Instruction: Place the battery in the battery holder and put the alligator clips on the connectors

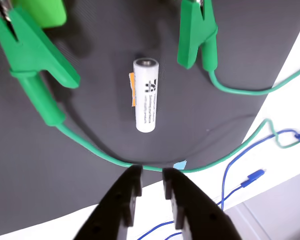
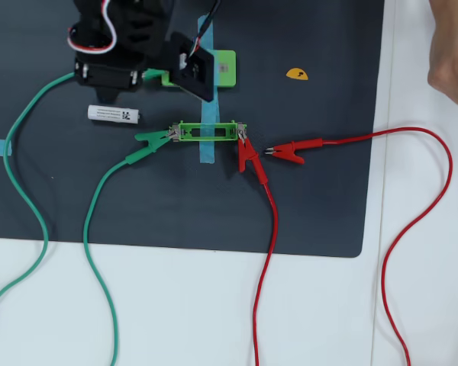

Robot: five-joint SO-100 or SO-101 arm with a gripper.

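Observation:
The battery (image 1: 145,95) is a white cylinder lying loose on the dark mat, a short way ahead of my gripper (image 1: 151,175). The black fingers stand slightly open with nothing between them. In the overhead view the battery (image 2: 113,114) lies just below the arm (image 2: 130,38), left of the battery holder (image 2: 208,132), which is empty. A green alligator clip (image 2: 153,141) bites the holder's left tab and a red clip (image 2: 249,156) its right tab. A second red clip (image 2: 290,150) lies loose on the mat. Two green clips (image 1: 35,50) (image 1: 195,32) flank the battery in the wrist view.
A wider light-green plate (image 2: 225,69) sits partly under the arm. Green wires (image 2: 99,229) and red wires (image 2: 267,252) trail over the mat's edge onto the white table. A green wire (image 1: 105,152) crosses just ahead of my fingertips. A person's hand (image 2: 452,61) is at the top right.

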